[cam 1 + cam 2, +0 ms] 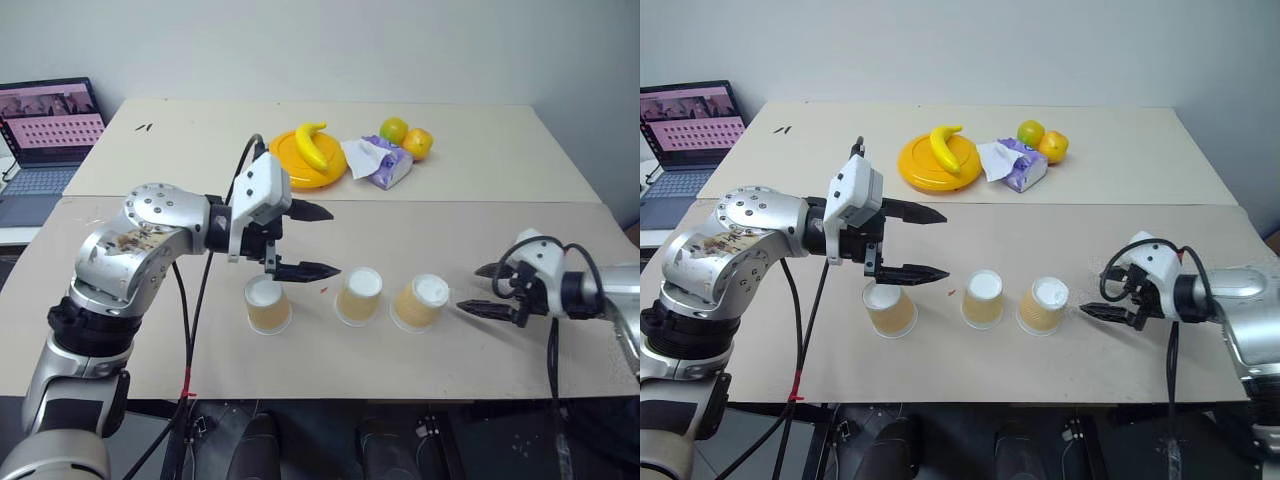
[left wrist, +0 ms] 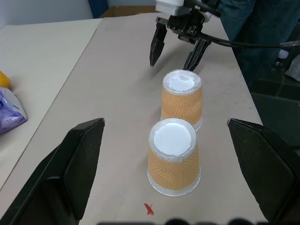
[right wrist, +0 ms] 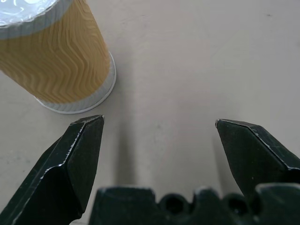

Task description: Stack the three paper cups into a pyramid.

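Three paper cups stand upside down in a row near the table's front edge: left cup (image 1: 268, 305), middle cup (image 1: 359, 296), right cup (image 1: 420, 302). They are apart and none is stacked. My left gripper (image 1: 328, 241) hovers open just above and behind the left cup, pointing right, with nothing between its fingers. In the left wrist view the middle cup (image 2: 173, 157) and right cup (image 2: 182, 98) lie ahead. My right gripper (image 1: 470, 288) stands open just right of the right cup (image 3: 56, 61), not touching it.
At the back lie a yellow plate (image 1: 290, 165) with a banana (image 1: 312, 145), a tissue pack (image 1: 385, 162) and two citrus fruits (image 1: 406, 138). A laptop (image 1: 45, 140) sits far left. A seam (image 1: 450, 200) joins two tables. A person's legs (image 2: 253, 28) stand beyond the table's front edge.
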Controlling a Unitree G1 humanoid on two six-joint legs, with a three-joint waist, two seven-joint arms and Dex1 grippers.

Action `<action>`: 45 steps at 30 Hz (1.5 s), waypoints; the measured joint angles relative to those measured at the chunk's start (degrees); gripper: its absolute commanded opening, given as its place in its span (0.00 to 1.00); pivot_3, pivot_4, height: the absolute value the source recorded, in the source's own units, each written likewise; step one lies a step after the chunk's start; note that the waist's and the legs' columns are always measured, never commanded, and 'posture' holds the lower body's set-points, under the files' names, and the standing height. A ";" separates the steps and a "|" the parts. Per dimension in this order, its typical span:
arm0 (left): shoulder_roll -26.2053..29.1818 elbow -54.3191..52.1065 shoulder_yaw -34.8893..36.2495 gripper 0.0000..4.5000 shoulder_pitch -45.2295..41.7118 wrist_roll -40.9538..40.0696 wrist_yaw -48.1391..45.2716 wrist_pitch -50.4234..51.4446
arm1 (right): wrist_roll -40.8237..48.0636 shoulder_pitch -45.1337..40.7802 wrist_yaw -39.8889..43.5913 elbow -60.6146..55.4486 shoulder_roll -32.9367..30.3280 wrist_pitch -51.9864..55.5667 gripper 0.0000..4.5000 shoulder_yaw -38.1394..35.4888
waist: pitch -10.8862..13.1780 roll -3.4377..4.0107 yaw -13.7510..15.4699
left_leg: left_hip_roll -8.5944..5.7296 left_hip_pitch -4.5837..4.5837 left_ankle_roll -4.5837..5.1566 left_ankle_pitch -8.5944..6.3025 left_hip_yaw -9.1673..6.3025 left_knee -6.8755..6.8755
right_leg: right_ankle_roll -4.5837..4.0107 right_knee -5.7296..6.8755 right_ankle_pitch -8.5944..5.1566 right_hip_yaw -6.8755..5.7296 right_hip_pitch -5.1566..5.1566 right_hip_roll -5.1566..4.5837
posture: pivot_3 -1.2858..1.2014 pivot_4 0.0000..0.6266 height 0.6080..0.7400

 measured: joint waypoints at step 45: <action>0.88 -2.16 0.33 1.00 0.36 -0.44 2.03 0.60 | -6.24 -9.36 0.53 7.37 2.39 -4.06 0.99 7.50 | 0.00 0.00 0.36 | 0.00 0.01 0.00 0.00 0.01 0.00 | -0.01 0.00 0.00 -0.01 0.01 -0.01 | 0.52 0.24 0.94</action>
